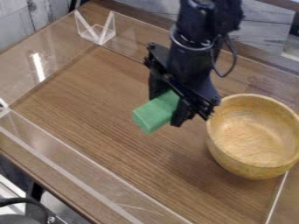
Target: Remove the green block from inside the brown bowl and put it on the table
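Far left, at roughly ten o'clock from frame centre, a low clear acrylic wall (47, 66) runs along the edge of the table (93, 109), its dark-brown grain running diagonally across the view. At about eleven o'clock a small clear V-shaped acrylic piece (96, 28) stands near the back corner. Just right of centre, the green block (156, 113) hangs in the air, clear of the tabletop, tilted so one pale-green face turns toward the camera; it sits at seven o'clock from the black body of the arm. The gripper (173, 107) points downward and its dark jaws are closed tight on the block's right end, pinching it from both sides; nothing else is in its hold. The block is outside the bowl, above bare wood, and well apart from the rim. To the right, at four o'clock from the gripper, the brown bowl (253, 135) rests on the table near the right edge, light wood with a thick rim, interior bare grain. A dark cable loops behind the arm at about one o'clock. Whether the block casts a shadow beneath is hard to tell.
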Controlling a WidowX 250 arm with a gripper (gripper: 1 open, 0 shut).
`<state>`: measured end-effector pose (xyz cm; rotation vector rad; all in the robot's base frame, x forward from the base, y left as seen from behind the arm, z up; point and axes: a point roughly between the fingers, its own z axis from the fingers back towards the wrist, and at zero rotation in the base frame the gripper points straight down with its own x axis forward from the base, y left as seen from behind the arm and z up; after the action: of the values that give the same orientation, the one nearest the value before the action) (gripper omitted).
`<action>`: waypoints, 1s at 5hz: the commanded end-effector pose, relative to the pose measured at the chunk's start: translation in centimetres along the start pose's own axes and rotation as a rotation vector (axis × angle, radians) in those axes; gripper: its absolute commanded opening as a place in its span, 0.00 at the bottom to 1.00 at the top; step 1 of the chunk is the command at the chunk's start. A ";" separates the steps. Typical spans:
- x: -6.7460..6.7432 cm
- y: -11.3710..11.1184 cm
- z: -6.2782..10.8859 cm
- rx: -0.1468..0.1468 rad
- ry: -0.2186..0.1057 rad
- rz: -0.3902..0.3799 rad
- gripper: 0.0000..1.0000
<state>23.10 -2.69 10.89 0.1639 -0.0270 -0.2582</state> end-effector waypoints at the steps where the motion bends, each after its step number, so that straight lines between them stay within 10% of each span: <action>1: -0.1 -0.2 0.0 0.006 -0.039 0.067 0.00; 3: -0.4 -0.2 -2.7 0.004 -0.038 0.160 0.00; 4: -0.9 0.6 -3.9 -0.009 -0.050 0.162 1.00; 5: -1.3 1.3 -5.0 -0.023 -0.074 0.166 0.00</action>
<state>22.06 -0.43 5.67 0.1281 -0.0850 -0.1008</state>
